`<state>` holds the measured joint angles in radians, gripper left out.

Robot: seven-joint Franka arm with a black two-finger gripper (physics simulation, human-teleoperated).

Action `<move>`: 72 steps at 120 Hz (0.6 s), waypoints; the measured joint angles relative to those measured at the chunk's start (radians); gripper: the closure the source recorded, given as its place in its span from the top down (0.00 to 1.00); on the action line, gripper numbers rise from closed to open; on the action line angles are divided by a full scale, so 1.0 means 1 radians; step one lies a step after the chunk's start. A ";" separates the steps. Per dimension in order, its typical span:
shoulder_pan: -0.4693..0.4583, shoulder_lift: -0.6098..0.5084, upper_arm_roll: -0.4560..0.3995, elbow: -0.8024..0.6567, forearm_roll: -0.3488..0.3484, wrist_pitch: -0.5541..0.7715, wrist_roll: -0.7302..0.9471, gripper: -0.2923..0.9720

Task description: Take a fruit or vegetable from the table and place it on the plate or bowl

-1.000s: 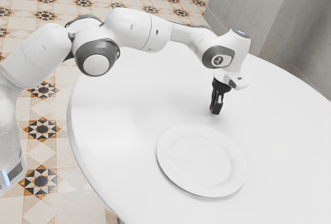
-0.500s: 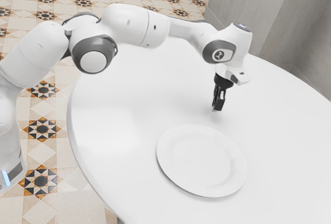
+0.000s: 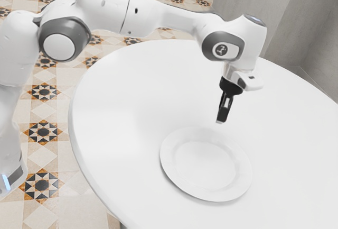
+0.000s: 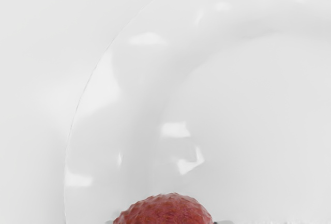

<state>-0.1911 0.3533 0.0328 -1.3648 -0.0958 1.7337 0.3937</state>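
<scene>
Wrist view: the bumpy red fruit [image 4: 163, 211] is pinched in the gripper [image 3: 222, 118], up in the air over the white plate [image 4: 217, 105], near its rim. In the exterior view, the black fingers are close together, above the plate's far side on the round white table [image 3: 121, 107].

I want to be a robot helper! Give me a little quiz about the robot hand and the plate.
1. True or false: the fruit already lies on the plate.
2. What colour is the fruit in the hand? A) red B) yellow C) green
3. Fill in: the plate stands on a round white ____.

Key:
1. False. The hand holds the fruit in the air.
2. A.
3. table.
</scene>
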 joint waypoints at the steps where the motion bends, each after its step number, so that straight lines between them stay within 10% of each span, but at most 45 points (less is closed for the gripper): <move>1: -0.003 -0.002 0.000 -0.003 0.000 0.000 -0.002 0.37; 53: -0.095 -0.032 -0.001 -0.060 -0.043 0.003 -0.072 0.37; 72: -0.097 -0.034 -0.002 -0.060 -0.048 0.000 -0.086 0.62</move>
<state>-0.2877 0.3189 0.0308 -1.4252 -0.1436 1.7338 0.3077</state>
